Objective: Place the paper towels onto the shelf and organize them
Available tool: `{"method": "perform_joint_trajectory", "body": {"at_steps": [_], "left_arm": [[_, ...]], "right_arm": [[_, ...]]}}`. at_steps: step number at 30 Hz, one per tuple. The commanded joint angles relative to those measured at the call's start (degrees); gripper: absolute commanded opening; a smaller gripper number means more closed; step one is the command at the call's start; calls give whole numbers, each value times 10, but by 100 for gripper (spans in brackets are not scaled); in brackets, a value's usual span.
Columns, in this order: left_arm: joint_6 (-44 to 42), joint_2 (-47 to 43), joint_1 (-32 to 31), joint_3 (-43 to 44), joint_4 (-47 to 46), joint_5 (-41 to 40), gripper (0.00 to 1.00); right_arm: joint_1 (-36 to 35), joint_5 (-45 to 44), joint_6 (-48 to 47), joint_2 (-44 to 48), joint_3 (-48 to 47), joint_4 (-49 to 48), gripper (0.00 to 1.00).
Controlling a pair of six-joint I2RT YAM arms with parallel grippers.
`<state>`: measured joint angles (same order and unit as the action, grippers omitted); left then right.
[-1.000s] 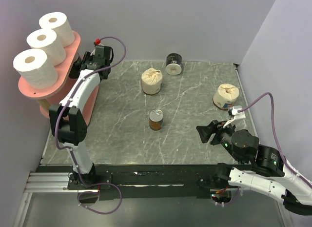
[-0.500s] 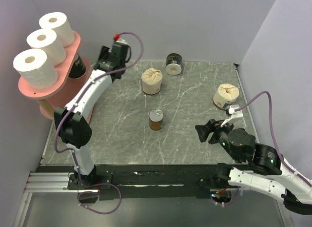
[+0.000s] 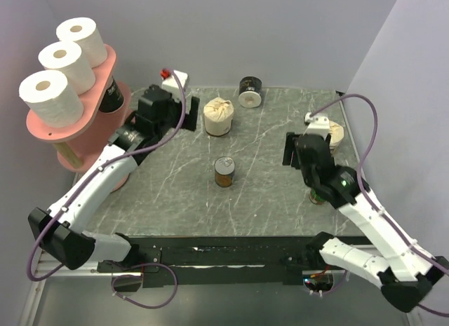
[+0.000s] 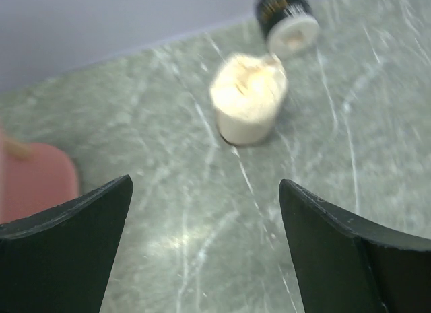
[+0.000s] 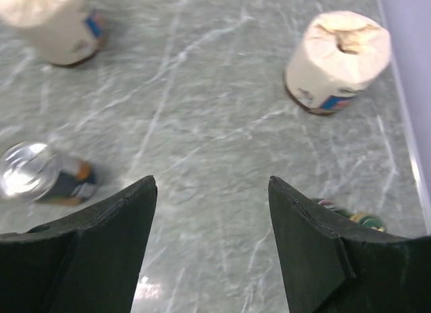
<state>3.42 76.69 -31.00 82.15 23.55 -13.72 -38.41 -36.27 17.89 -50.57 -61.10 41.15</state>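
I start with the grey marble table [image 3: 266,186], where the unfinished work sits, and the pink shelf [image 3: 49,135] at its far left corner, where the finished work is. By my count four of seven paper towels are shelved. Three plain white rolls stand in a row on the top board, near [image 3: 50,98], middle [image 3: 66,65] and far [image 3: 83,38], and one black-wrapped roll [image 3: 111,96] is tucked on the tier beneath, partly hidden by that board. I judge the task a little past halfway. My left gripper [image 4: 205,185] has its jaws spread wide with nothing between them, and it faces out over the table toward the loose rolls. My right gripper [image 5: 211,185] stands part open and is also empty, hovering above the right side of the table. Three rolls are left on the marble. A cream-wrapped roll [image 3: 218,116] stands upright just ahead of the left gripper, and a second black-wrapped roll [image 3: 250,92] lies near the back edge beyond it. Another cream-wrapped roll [image 5: 339,60] stands by the right edge, ahead of the right gripper. Room for them looks to be on the lower tiers, though I cannot see how much. The brown tin can [image 3: 224,172] stands mid-table, and a green bottle [image 5: 357,219] stands beside the right arm; neither belongs on the shelf.
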Motion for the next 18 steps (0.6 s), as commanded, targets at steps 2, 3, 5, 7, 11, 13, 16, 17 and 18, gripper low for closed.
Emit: {"method": "perform_joint_trajectory", "body": {"at_steps": [2,3,5,7,11,13,16,17,18], "left_arm": [[34,-21,-1,-86,-48,77,96],[40,-24,-3,-99,-43,73,96],[56,-41,-3,-121,-48,70,96],[62,-67,-5,-166,-79,69,96],[64,-93,-16,-171,-88,50,96],[62,-107,-18,-181,-98,47,96],[58,-116,-23,-187,-99,28,96],[59,-116,-27,-186,-97,25,96],[60,-116,-30,-184,-95,26,96]], "right_arm": [[118,116,-59,-84,-63,-63,75],[130,130,-63,-118,-72,-67,76],[163,153,-60,-152,-99,-80,76],[184,200,-61,-201,-114,-125,76],[200,229,-63,-303,-149,-240,75],[202,232,-52,-343,-183,-273,76],[207,243,-19,-448,-284,-267,76],[207,261,-19,-504,-313,-260,76],[207,276,-26,-531,-341,-259,76]]}}
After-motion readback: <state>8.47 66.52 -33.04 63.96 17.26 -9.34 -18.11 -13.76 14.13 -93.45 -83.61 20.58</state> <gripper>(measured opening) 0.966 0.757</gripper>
